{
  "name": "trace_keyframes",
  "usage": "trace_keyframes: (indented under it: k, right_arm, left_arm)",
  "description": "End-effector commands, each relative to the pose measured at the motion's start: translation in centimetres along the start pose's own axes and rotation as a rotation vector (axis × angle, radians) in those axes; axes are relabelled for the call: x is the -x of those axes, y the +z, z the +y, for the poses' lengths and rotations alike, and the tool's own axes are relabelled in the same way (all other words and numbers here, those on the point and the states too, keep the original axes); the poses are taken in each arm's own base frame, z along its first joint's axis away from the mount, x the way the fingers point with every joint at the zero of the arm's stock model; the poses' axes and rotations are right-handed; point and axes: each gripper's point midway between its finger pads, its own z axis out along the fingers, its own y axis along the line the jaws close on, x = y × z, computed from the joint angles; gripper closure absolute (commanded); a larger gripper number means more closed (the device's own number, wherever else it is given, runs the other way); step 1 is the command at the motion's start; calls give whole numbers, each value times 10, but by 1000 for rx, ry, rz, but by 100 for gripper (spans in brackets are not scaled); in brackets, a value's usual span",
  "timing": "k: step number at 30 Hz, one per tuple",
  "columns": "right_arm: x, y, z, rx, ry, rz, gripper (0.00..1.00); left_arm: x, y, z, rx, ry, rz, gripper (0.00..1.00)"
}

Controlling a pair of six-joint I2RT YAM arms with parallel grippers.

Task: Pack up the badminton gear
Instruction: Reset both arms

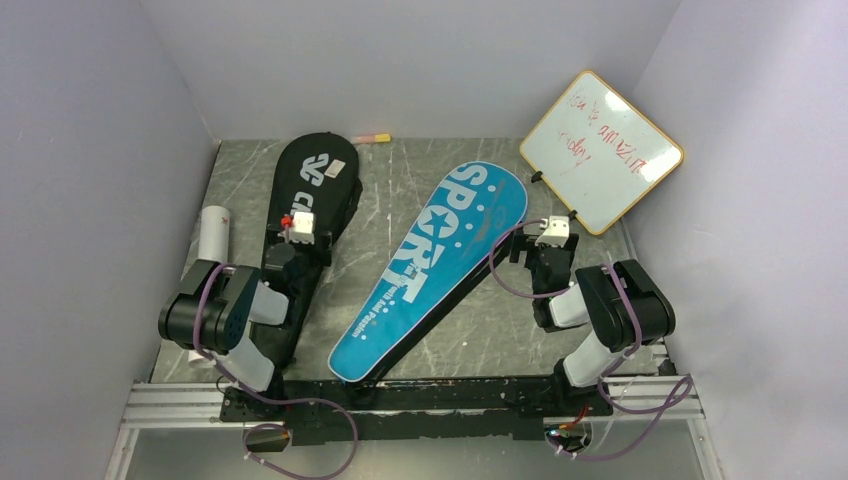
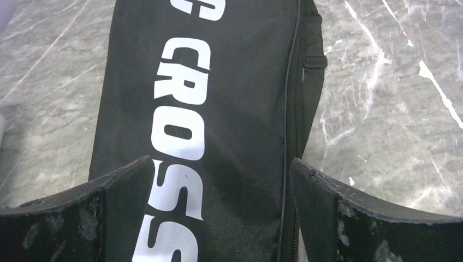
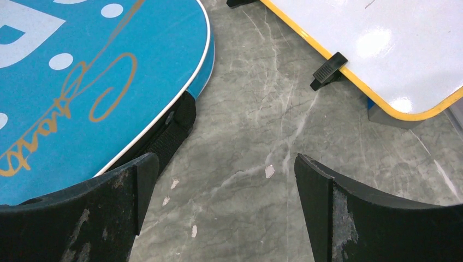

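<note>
A black racket-shaped bag (image 1: 315,190) with white lettering lies on the left of the table, its zipped edge (image 2: 289,109) on its right side. My left gripper (image 1: 297,228) hovers over the bag's neck, open, with the bag (image 2: 229,109) below the gap and nothing gripped. A blue racket-shaped bag (image 1: 440,265) with white "SPORT" lettering lies diagonally in the middle. My right gripper (image 1: 551,232) stands open just right of the blue bag's (image 3: 82,82) wide end, over bare table (image 3: 245,180). No rackets or shuttlecocks show.
An orange-rimmed whiteboard (image 1: 602,150) with red writing leans at the back right, close to my right gripper; its rim (image 3: 349,76) and a black clip (image 3: 327,70) are near. A white tube (image 1: 212,232) lies by the left wall. A small pink and yellow object (image 1: 372,138) lies at the back wall.
</note>
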Motion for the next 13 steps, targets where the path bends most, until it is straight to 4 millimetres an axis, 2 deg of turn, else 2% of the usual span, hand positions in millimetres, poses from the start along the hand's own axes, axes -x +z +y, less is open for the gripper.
trace_keyframes:
  k: [1, 9, 13]
  right_arm:
    - [19, 4, 2, 4, 32, -63, 0]
    - [14, 12, 5, 35, 45, -23, 0]
    - [19, 8, 2, 25, 38, -51, 0]
  left_arm:
    - [5, 2, -5, -34, 23, -16, 3]
    - [6, 2, -5, -30, 22, -23, 3]
    - [7, 3, -5, -31, 21, -27, 3]
